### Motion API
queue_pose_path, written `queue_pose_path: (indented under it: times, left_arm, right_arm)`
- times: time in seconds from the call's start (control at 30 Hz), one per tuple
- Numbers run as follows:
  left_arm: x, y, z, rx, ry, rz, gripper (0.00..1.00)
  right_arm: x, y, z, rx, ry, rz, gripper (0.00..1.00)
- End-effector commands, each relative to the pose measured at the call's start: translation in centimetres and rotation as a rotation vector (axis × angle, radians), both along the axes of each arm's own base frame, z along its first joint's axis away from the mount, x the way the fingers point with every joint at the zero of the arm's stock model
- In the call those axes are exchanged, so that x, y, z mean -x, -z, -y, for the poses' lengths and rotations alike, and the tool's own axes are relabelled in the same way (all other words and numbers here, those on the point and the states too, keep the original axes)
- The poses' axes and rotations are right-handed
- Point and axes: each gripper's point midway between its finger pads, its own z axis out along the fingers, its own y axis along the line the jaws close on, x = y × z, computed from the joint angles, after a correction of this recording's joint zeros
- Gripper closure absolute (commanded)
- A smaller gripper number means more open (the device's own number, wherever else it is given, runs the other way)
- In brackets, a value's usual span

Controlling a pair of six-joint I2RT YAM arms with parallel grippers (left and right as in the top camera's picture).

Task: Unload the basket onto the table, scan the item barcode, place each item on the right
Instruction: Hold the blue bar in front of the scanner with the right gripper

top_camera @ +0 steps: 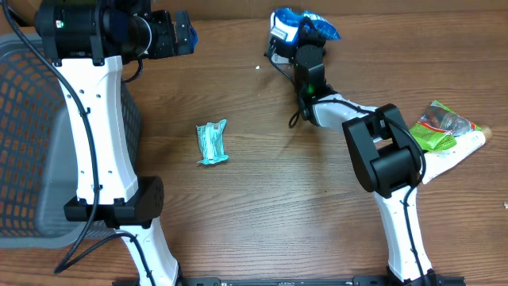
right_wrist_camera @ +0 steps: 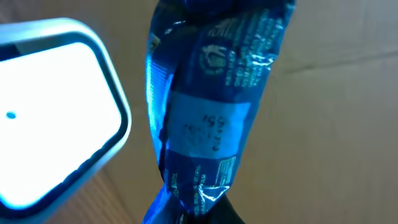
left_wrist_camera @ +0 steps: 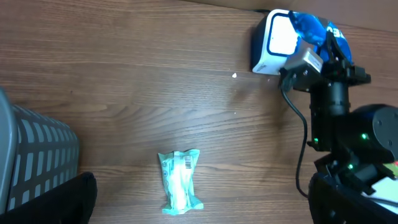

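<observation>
Grip: right gripper [top_camera: 299,41] is clamped on the gathered end of the blue packet [right_wrist_camera: 211,112], with the jaws pinched tight on the crimped film at the bottom of the wrist view.
Packet feel: thin, glossy, crinkled wrapper. It is probably light, soft and slippery, and apt to twist or sag from a one-end hold.
Where to hold: the crimped seam looks like the firmest part. A pinch there leaves the printed face bare, while squeezing the puffed middle would wrinkle the print.
Packet place: just beside the lit window of the scanner [right_wrist_camera: 56,112], at the far edge of the table [top_camera: 317,199]. Whether they touch cannot be told.
Barcode: a small striped patch low on the wrapper may be it, but it is too blurred to be sure.
Left gripper [top_camera: 184,32]: jaws spread wide and holding nothing, near the basket [top_camera: 32,143] and well apart from the scanner.
Other items: a teal packet [top_camera: 212,143] lies mid-table and a green packet [top_camera: 436,127] lies at the right.
</observation>
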Motion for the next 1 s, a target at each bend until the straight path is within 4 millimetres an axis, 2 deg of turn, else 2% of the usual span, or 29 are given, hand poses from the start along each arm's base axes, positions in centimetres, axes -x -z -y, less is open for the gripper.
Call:
queue_pose_path:
  times: [0.0,0.23,0.5,0.73,0.87,0.97]
  left_arm:
    - [0.5,-0.8,0.4,0.001,0.021,0.021,0.0]
    - [0.5,-0.8,0.4,0.001,0.021,0.021,0.0]
    - [0.5,-0.8,0.4,0.001,0.02,0.021,0.0]
    - [0.5,-0.8,0.4,0.001,0.021,0.021,0.0]
    - [0.5,-0.8,0.4,0.001,0.021,0.021,0.0]
    - [0.5,-0.8,0.4,0.001,0.021,0.021,0.0]
  right_arm:
    - [-1.4,-2.7,-1.1,-0.015,-0.015,0.036,0.96]
    - [-1.9,-2.7,-1.1,-0.028,-0.014,0.006,0.96]
    - [-2.1,-0.9,0.2,0.001,0.008,-0.069,0.96]
    - [-1.9,1.0,0.0,0.029,-0.014,-0.145,0.96]
    - [-2.0,0.9,0.0,0.026,-0.013,-0.144,0.96]
    - [-2.0,-0.5,0.3,0.007,0.021,-0.086,0.96]
